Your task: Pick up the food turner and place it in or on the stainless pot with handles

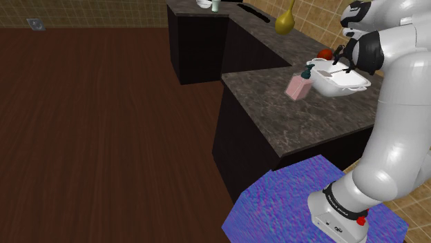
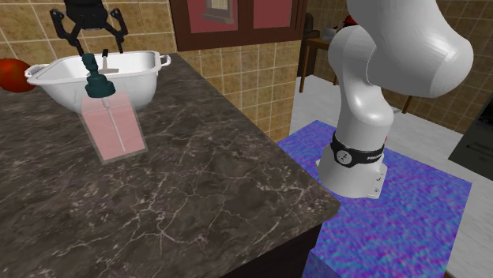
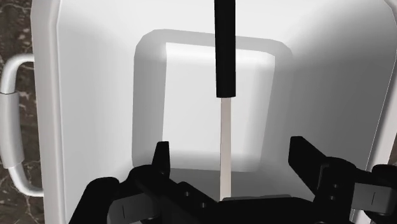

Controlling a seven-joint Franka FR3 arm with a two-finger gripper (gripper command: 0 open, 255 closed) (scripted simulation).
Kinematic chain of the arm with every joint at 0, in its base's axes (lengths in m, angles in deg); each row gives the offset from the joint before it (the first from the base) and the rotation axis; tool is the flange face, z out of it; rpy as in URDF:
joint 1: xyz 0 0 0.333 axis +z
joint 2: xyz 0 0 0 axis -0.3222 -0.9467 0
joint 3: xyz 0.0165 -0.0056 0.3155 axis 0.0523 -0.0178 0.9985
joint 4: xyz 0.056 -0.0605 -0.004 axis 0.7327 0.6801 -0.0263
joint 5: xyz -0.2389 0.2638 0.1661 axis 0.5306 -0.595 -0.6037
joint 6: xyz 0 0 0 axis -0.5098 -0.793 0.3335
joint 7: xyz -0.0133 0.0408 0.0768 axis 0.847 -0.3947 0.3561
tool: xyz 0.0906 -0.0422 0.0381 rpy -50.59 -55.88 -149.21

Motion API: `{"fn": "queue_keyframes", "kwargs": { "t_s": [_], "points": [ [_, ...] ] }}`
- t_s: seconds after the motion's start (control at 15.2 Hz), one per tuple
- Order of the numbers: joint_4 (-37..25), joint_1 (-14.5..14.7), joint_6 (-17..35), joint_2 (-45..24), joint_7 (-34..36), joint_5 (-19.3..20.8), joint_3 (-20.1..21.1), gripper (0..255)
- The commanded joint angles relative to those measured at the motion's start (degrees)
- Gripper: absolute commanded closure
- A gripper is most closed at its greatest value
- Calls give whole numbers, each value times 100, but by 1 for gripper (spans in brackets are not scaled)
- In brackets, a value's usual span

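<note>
Wrist view: food turner (image 3: 225, 57) lies inside the white pot (image 3: 95, 95).

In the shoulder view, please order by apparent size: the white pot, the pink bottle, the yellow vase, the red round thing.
1. white pot
2-3. pink bottle and yellow vase: alike, and the vase stands farther off, so I do not rank them
4. red round thing, partly hidden behind the pot
</note>
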Motion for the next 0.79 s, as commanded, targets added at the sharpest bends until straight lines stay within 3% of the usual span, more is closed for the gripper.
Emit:
{"fn": "queue_keyframes", "kwargs": {
  "t_s": [0.0,0.26,0.73],
  "points": [
    [0,0,0,0,0,0,0,0],
    [-645,-106,-669,100,109,107,-62,0],
    [-645,-106,-668,100,109,108,-62,0]
  ]
}}
